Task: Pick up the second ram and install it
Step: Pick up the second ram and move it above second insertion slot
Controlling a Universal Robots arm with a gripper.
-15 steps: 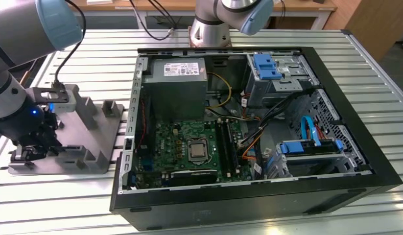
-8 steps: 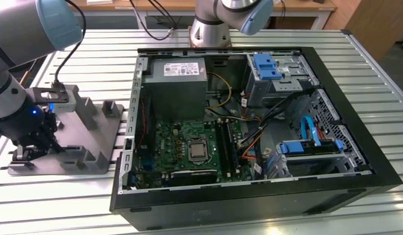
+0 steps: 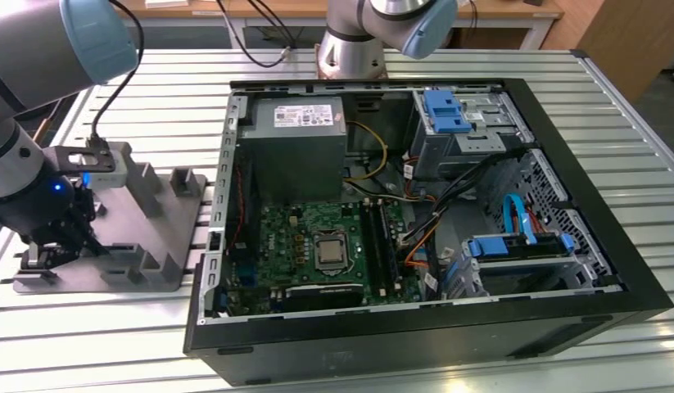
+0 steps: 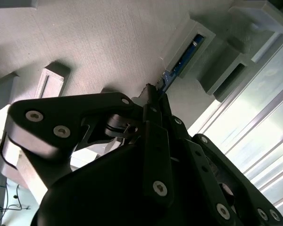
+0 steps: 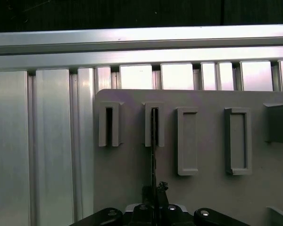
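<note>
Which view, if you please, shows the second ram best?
The second wrist view: the second ram shows its blue face. The first wrist view shows it edge-on; in the exterior view the gripper hides it.

Grey holder plate (image 5: 207,197); dark blue second ram (image 4: 183,60); black end effector (image 4: 152,94); green motherboard (image 3: 298,237).

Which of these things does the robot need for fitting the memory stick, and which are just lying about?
For the job: the second ram, gripped by the jaws in its grey holder; the memory slots inside the open computer case.
Just lying about: power supply, blue drive brackets, cables.
</note>
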